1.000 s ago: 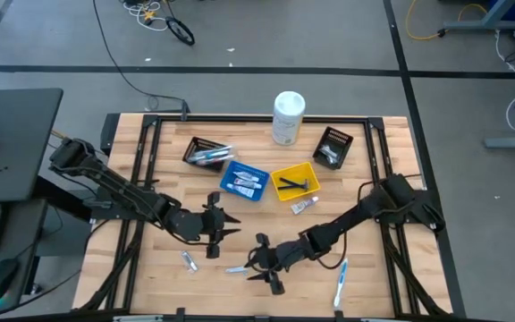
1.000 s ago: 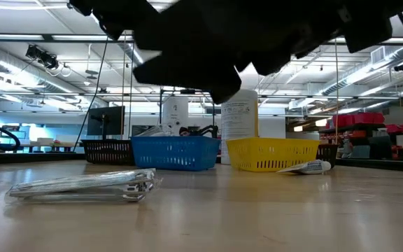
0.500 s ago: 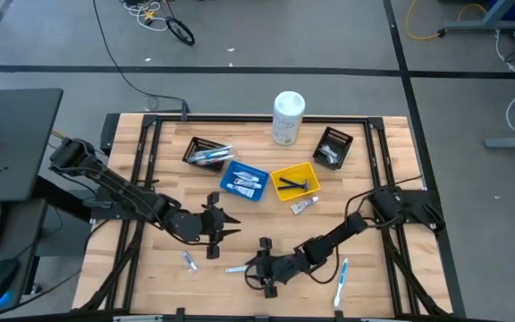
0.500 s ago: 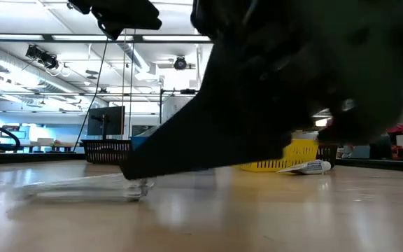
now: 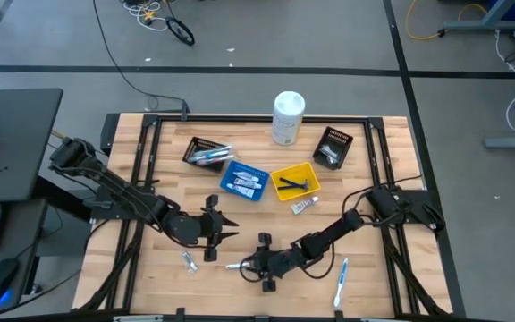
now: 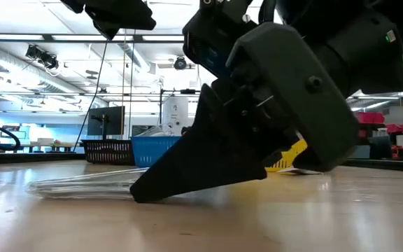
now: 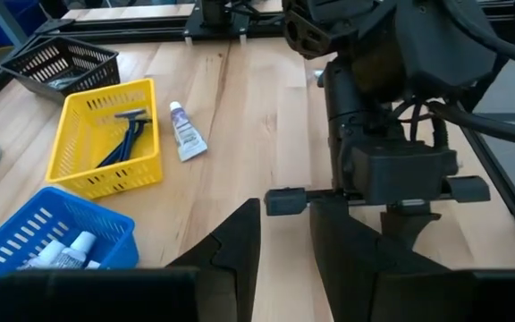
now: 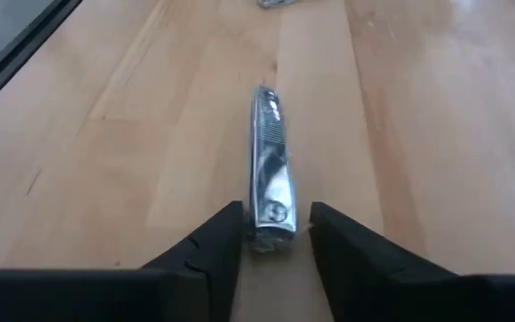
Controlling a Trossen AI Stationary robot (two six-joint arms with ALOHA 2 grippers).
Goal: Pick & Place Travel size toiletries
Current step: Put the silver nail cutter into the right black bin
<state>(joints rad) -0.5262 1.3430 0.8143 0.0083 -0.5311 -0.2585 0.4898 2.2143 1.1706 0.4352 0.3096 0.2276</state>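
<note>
Right wrist view puts the right gripper low over the wooden surface, its two dark fingers standing on either side of the near end of a clear-wrapped, silvery, slim toiletry item — flanking it, not yet clamped. The item lies flat, glinting under its wrapper, long axis pointing away from the gripper. From the high view, that spot is at the front centre of the surface, item just left of the gripper. Left gripper hovers nearby, fingers parted, empty. Farther back sit the blue bin, yellow bin with dark-handled razors, and a small tube.
</note>
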